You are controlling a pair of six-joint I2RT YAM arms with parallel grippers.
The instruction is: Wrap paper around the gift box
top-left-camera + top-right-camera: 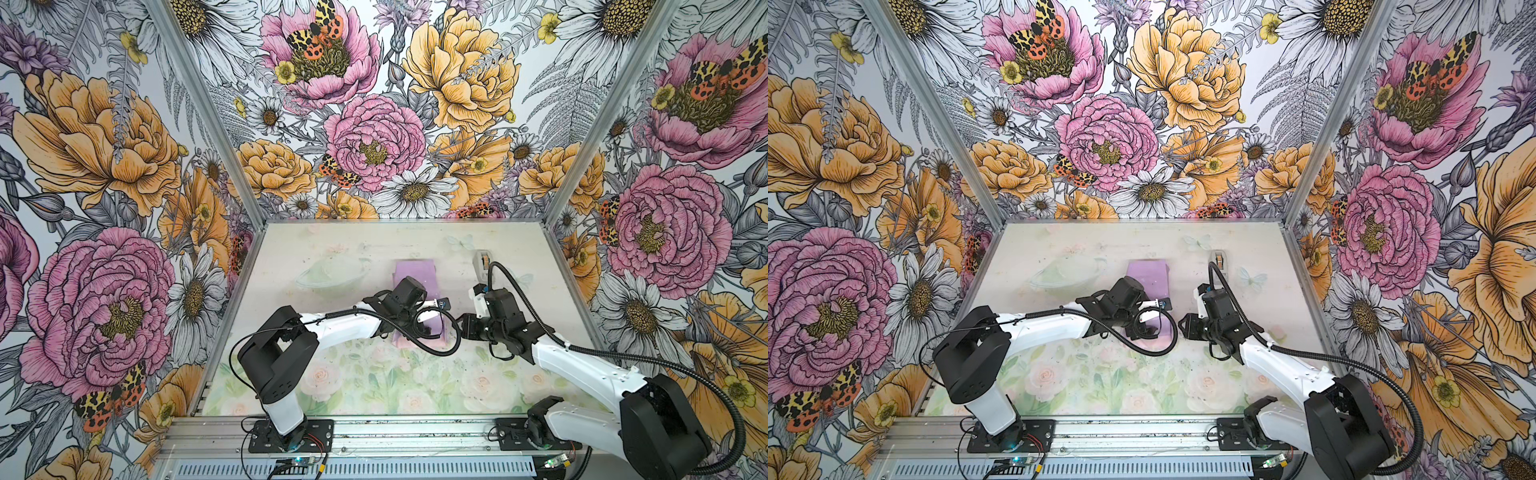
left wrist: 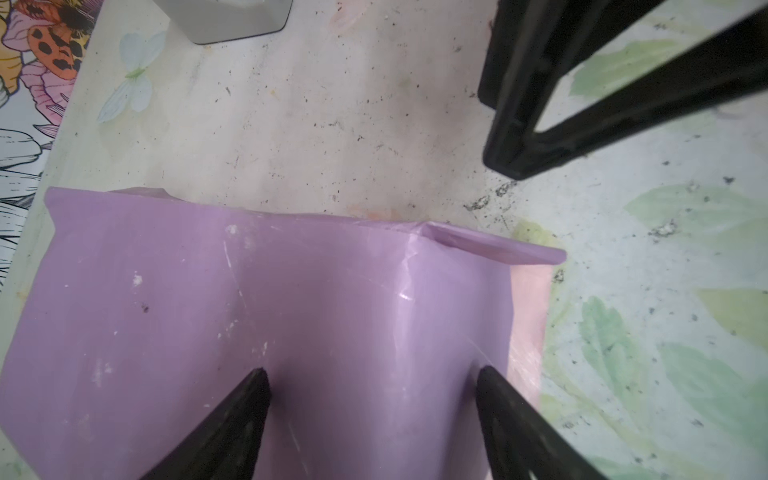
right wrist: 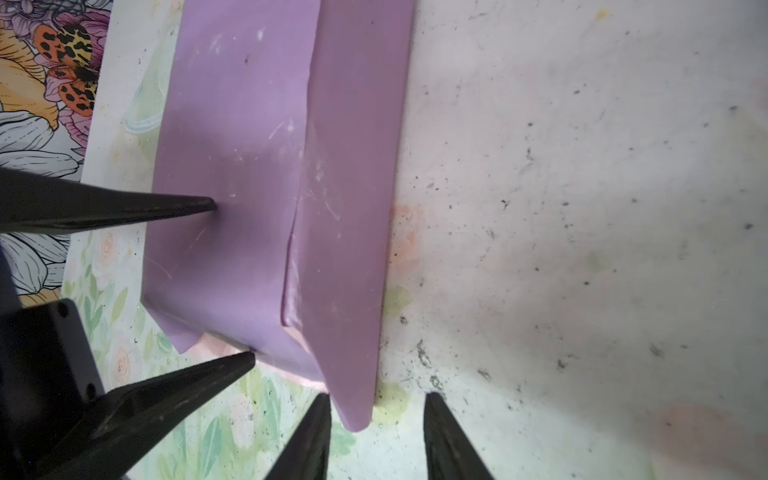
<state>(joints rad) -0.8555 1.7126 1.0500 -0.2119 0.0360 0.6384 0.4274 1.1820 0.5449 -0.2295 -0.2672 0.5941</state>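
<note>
While both top views look down, the paper lies folded mid-table under the left claw, with the right claw just beside it. Left wrist view: jaws spread wide, tips pressing the paper either side of a hump. Right wrist view: jaws partly apart and empty, with the paper's corner between them.

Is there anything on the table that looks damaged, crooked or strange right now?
Yes. The paper is scuffed, with white scratches and creases along one fold. A loose flap lies spread beside the wrapped bulge instead of being folded over it. The table is speckled with dark specks.
</note>
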